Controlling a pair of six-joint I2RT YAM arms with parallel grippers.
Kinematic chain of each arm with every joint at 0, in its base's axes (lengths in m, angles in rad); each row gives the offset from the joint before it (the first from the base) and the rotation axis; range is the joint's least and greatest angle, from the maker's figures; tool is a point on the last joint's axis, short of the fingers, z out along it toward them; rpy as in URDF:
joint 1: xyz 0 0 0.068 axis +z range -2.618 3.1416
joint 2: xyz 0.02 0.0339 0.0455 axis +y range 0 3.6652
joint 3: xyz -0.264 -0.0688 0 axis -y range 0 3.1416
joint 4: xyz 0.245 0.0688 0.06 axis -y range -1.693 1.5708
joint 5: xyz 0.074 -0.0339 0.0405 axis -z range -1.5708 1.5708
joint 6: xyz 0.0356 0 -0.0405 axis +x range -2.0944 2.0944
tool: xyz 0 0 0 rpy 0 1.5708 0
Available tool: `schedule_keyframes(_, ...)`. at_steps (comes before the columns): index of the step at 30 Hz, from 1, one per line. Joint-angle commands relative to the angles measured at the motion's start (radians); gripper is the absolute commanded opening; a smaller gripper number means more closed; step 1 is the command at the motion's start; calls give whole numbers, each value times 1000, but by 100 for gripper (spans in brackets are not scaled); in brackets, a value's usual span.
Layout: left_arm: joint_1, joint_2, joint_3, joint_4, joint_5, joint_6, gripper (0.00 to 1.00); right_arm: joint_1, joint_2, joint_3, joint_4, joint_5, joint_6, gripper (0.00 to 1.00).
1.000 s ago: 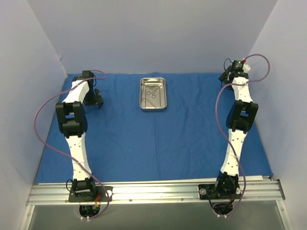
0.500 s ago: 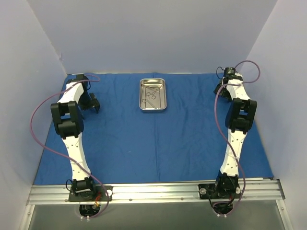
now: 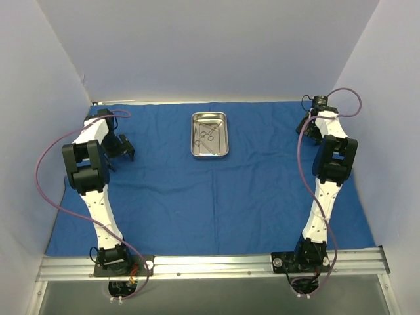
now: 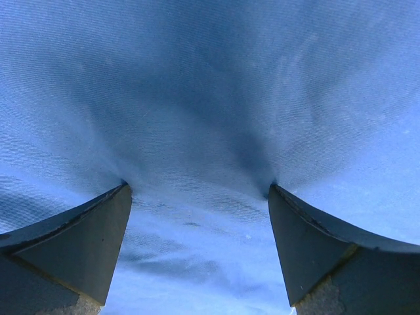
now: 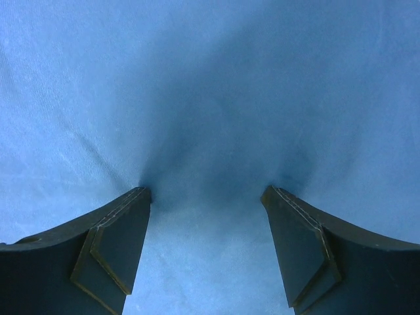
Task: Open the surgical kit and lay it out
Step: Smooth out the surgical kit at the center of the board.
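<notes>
The blue cloth wrap (image 3: 216, 197) lies spread flat over the table. On its far middle sits the shiny steel tray (image 3: 226, 134), holding the thin scissor-like instruments (image 3: 209, 134). My left gripper (image 3: 123, 151) stands on the cloth left of the tray. It is open, and both fingertips press into the wrap (image 4: 197, 98), which wrinkles around them; nothing is between the left gripper's (image 4: 198, 188) fingers. My right gripper (image 3: 304, 125) stands right of the tray. It is open too, tips down on the wrap (image 5: 210, 79), with only fabric between the right gripper's (image 5: 205, 190) fingers.
Pale walls close in the back and both sides. A metal rail (image 3: 210, 264) carrying both arm bases runs along the near edge. Purple cables loop off each arm.
Both grippers have moved toward the near edge while pressed on the cloth. The cloth and the tray on it have slid slightly nearer with them. The left arm has swung further left.
</notes>
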Motion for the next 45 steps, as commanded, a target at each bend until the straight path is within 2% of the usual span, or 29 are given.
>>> schedule_keyframes(1, 8, -46, -27, -41, -45, 21, 94, -11, 68, 118, -164, -2, -37, 72)
schedule_keyframes(6, -8, -49, 88, -50, -77, 52, 94, 1, 44, 219, -150, -34, -35, 79)
schedule_keyframes(11, -12, 98, 347, -159, -93, 50, 94, 7, 85, 310, -170, -76, -51, 83)
schedule_keyframes(16, -16, 227, 468, -201, -63, 46, 94, 41, 134, 321, -166, -102, -80, 84)
schedule_keyframes(22, -15, 415, 706, -357, -70, 27, 95, 75, 186, 316, -158, -64, -83, 84)
schedule_keyframes(28, -13, 432, 709, -298, -16, 46, 96, 83, 243, 336, -147, -34, -63, 84)
schedule_keyframes(38, 10, 534, 829, -245, 65, 43, 97, 81, 375, 462, -146, -1, -58, 84)
schedule_keyframes(45, 44, 573, 862, -210, 134, 36, 97, 75, 384, 477, -143, -14, -49, 86)
